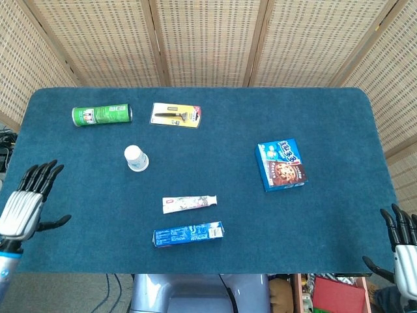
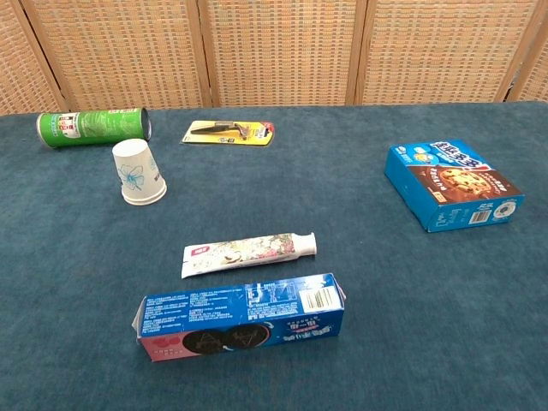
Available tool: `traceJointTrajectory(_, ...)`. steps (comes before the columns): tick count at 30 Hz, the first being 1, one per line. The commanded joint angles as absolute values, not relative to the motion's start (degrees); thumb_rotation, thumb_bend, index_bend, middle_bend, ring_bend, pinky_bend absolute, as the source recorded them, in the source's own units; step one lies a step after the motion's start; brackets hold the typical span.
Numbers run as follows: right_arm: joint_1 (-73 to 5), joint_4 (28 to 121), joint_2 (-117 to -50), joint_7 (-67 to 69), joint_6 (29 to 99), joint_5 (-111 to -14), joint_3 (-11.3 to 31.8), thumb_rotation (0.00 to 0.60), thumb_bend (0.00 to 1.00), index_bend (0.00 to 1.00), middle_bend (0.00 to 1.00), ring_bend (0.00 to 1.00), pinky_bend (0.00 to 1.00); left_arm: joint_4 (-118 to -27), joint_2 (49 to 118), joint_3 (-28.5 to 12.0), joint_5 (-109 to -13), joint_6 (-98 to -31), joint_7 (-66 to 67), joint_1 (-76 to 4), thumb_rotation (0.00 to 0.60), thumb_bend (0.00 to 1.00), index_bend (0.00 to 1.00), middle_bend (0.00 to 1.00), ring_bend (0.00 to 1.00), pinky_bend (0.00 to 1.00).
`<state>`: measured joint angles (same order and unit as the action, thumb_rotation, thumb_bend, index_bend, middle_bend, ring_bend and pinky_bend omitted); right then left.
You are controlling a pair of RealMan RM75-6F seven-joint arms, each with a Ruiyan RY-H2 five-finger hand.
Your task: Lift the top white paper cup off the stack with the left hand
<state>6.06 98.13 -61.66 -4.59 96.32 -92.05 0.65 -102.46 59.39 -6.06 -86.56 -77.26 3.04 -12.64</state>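
Inverted white paper cup stack stands rim-down on the blue table, at 5 o'clock of the lying green can. Razor pack at the cup's 1 o'clock; toothpaste tube at its 5 o'clock, above the blue biscuit carton. Left hand, fingers spread, empty, at the table's 8 o'clock edge. Right hand, fingers apart, empty, at 4 o'clock.

Two robotic hands are seen in the head view. The left hand is built with a ribbed silver-white back, slim black fingers and a black thumb. The right hand is made alike, with black fingers above a pale silver-white body.
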Motion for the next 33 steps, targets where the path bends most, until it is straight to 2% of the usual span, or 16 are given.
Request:
traceJointTrajectory(1, 5.9, 98.1, -61.6, -4.3, 95.8, -91.3, 0.9, 0.6, 0.0, 0.0, 0.0, 0.0, 0.0, -104.1, 58.8, -13.5, -75.1, -64.8, 7.8, -22.9, 0.6, 0.13, 0.2, 0.0, 0.0, 0.0)
traceJointTrajectory(3, 5.8, 98.0, -61.5, -4.1, 95.6, -90.7, 1.2, 0.6, 0.0, 0.0, 0.0, 0.0, 0.0, -103.8, 59.6, -15.6, -69.6, -60.7, 10.5, -26.5, 0.6, 0.13, 0.25, 0.0, 0.0, 0.0)
traceJointTrajectory(7, 5.6, 97.7, -61.5, -3.9, 95.0, -89.7, 1.6, 0.6, 0.0, 0.0, 0.0, 0.0, 0.0, -102.3, 61.9, -18.3, -59.3, -54.6, 15.1, -32.8, 0.6, 0.13, 0.27, 0.0, 0.0, 0.0)
traceJointTrajectory(11, 5.3, 97.4, -61.6, -3.8, 94.0, -88.9, 1.8, 0.6, 0.0, 0.0, 0.0, 0.0, 0.0, -98.3, 65.6, -18.7, -50.0, -51.7, 22.0, -38.7, 0.6, 0.15, 0.28, 0.0, 0.0, 0.0)
traceJointTrajectory(15, 5.0, 97.1, -61.7, -3.7, 93.2, -88.2, 2.1, 0.6, 0.0, 0.0, 0.0, 0.0, 0.0, -94.9, 69.5, -18.8, -42.5, -51.3, 26.1, -42.9, 0.6, 0.25, 0.28, 0.0, 0.0, 0.0)
traceJointTrajectory(17, 4.7, 96.9, -61.7, -3.5, 92.7, -88.0, 2.1, 0.6, 0.0, 0.0, 0.0, 0.0, 0.0, -93.2, 71.4, -18.6, -38.9, -51.0, 27.7, -44.9, 0.6, 0.26, 0.28, 0.0, 0.0, 0.0)
traceJointTrajectory(24, 4.2, 96.2, -62.0, -3.2, 91.7, -87.1, 2.4, 0.6, 0.0, 0.0, 0.0, 0.0, 0.0, -86.8, 76.9, -17.1, -29.7, -50.7, 32.4, -50.1, 0.6, 0.26, 0.28, 0.0, 0.0, 0.0)
traceJointTrajectory(33, 4.0, 95.8, -62.1, -2.8, 91.1, -86.3, 2.7, 0.6, 0.0, 0.0, 0.0, 0.0, 0.0, -82.0, 80.0, -15.2, -25.3, -49.6, 33.3, -52.1, 0.6, 0.26, 0.28, 0.0, 0.0, 0.0)
